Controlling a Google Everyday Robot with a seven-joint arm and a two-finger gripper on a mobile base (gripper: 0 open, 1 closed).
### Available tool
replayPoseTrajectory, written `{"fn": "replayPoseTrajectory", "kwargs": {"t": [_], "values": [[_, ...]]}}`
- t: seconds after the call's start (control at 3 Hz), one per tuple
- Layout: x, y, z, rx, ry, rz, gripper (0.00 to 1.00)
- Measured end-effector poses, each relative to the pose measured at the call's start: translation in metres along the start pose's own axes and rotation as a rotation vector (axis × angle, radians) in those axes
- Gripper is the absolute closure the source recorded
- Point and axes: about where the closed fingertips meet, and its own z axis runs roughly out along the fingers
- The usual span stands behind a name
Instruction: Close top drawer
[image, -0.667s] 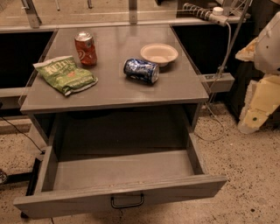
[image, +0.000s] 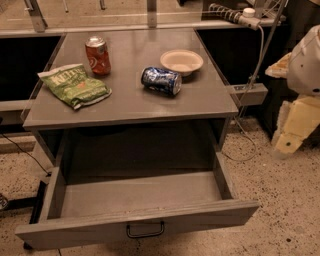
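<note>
The top drawer (image: 135, 197) is pulled far out from under the grey tabletop. Its inside is plain grey and holds nothing. Its long flat front panel (image: 75, 231) runs along the bottom of the view, with a small black wire handle (image: 145, 230) at its centre. My gripper (image: 289, 142) is the cream-coloured end of the arm at the far right. It hangs above the floor, to the right of the drawer and well apart from it.
On the grey tabletop (image: 130, 100) stand a red soda can (image: 97, 55), a green chip bag (image: 74, 85), a blue can (image: 161, 80) on its side and a beige bowl (image: 181, 61). A cable (image: 250, 80) hangs at the right. The floor (image: 280, 200) is speckled.
</note>
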Motion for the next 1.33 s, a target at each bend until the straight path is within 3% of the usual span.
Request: {"fn": "replayPoseTrajectory", "kwargs": {"t": [0.33, 0.67, 1.33], "values": [[0.010, 0.011, 0.030, -0.035, -0.049, 0.006, 0.00], [0.020, 0.030, 0.055, -0.055, -0.102, 0.017, 0.19], [0.045, 0.080, 0.104, -0.046, -0.171, 0.015, 0.65]]}}
